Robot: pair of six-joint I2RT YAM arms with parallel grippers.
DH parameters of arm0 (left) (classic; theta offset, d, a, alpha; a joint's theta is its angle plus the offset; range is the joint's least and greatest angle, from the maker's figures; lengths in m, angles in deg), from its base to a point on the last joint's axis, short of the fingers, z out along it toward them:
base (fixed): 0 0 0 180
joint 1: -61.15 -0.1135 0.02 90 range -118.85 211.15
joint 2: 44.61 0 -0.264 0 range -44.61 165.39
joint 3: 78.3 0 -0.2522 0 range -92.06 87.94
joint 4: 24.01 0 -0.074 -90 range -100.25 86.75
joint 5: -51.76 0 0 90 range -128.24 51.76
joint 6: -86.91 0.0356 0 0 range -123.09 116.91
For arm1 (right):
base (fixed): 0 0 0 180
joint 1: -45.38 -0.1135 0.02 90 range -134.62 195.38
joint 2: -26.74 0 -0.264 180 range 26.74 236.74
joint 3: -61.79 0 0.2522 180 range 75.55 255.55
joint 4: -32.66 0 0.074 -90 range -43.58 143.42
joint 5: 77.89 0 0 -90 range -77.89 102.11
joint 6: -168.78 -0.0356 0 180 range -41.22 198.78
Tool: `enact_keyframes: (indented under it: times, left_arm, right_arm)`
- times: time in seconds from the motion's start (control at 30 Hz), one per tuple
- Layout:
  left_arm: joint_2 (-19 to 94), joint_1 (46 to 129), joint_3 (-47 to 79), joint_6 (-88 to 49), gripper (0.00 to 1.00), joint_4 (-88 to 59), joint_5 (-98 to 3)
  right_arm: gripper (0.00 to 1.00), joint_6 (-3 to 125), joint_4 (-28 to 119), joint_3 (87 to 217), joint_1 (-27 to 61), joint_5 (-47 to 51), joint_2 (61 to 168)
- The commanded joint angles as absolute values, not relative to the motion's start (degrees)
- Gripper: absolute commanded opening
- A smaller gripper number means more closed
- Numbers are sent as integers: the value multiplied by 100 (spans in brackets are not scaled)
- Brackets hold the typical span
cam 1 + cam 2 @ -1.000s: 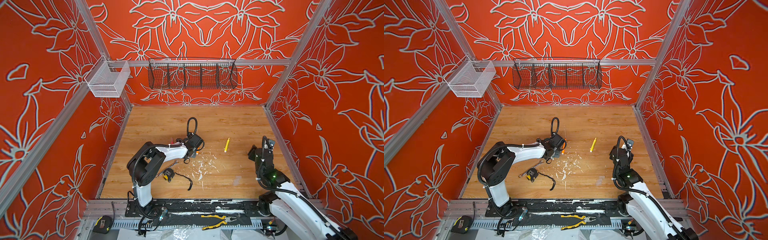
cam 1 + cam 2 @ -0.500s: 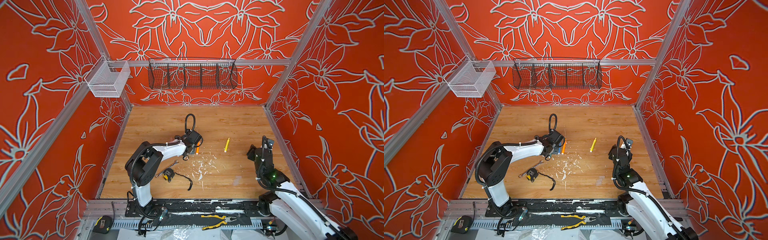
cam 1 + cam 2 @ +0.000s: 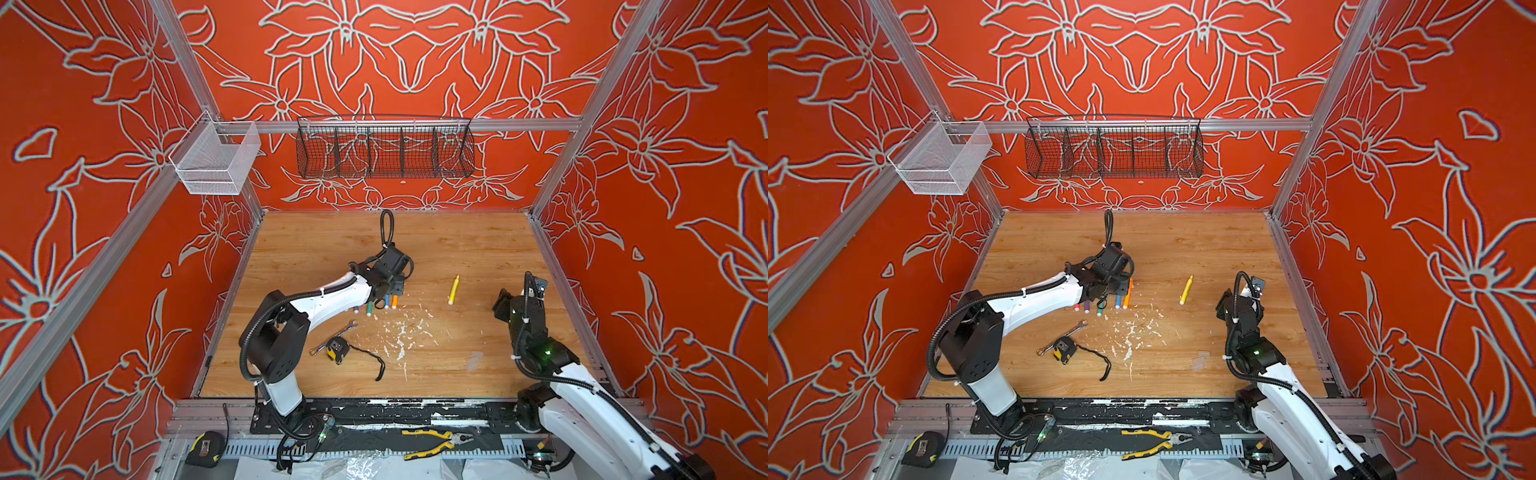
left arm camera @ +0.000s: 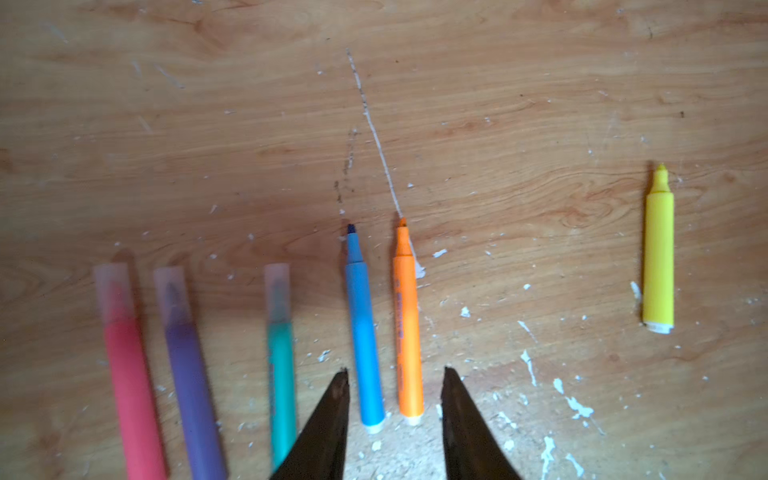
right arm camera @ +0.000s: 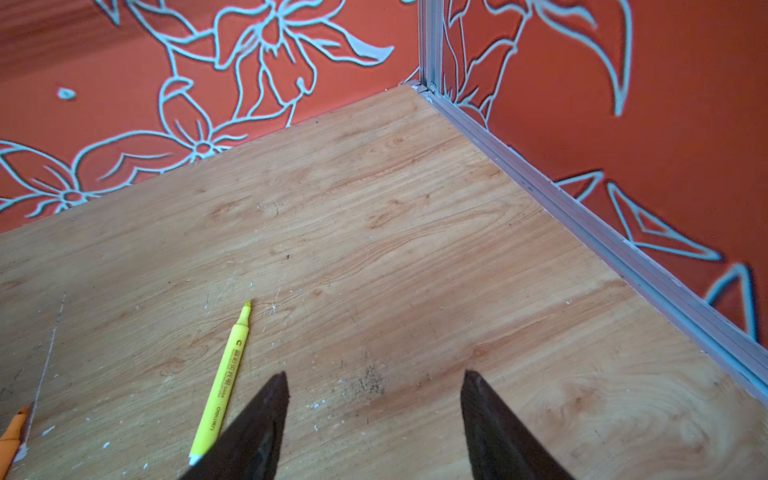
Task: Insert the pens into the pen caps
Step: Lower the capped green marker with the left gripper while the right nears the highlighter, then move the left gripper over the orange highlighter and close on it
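Observation:
In the left wrist view several pens lie side by side on the wood. The pink pen (image 4: 129, 374), purple pen (image 4: 191, 382) and teal pen (image 4: 280, 365) each carry a clear pen cap (image 4: 113, 291) over the tip. The blue pen (image 4: 365, 340) and orange pen (image 4: 407, 332) are bare-tipped, and so is the yellow pen (image 4: 658, 257) (image 5: 224, 382) lying apart. My left gripper (image 4: 395, 370) (image 3: 392, 286) hovers open above the blue and orange pens' white ends, holding nothing. My right gripper (image 5: 376, 376) is open over bare wood beside the yellow pen.
A silver wrench (image 3: 334, 336), a yellow tape measure (image 3: 336, 349) and a black strap (image 3: 376, 365) lie in front of the pens among white paint flecks (image 3: 399, 332). A black wire basket (image 3: 384, 149) and a white mesh bin (image 3: 216, 160) hang above. Pliers (image 3: 432, 442) rest on the front rail.
My left gripper has gone from shut to open and shifted slightly toward the back wall; the orange pen now lies in plain sight beside the blue one. The right arm has not moved.

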State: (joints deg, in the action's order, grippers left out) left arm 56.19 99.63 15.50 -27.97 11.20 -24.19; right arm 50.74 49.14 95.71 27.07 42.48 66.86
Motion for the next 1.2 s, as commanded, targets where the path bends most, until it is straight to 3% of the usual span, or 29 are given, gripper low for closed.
enact_keyframes:
  times: [0.0,0.23,0.7,0.97,1.17]
  left_arm:
    - [6088,10044,1191,-2712,34,1504,-2504]
    - [6672,10053,850,-2893,33,1888,-2224]
    - [7134,10053,919,-2905,30,1893,-2570]
    - [7312,10053,867,-2911,22,2028,-2602]
    - [7241,10052,946,-2930,7,2025,-2628]
  right_arm:
    - [67,5091,4861,9475,2728,4208,6615]
    - [67,5109,4835,9462,2727,4165,6608]
    - [67,5118,4826,9453,2727,4145,6585]
    - [67,5101,4845,9410,2728,4147,6489]
    - [67,5109,4838,9444,2727,4129,6561]
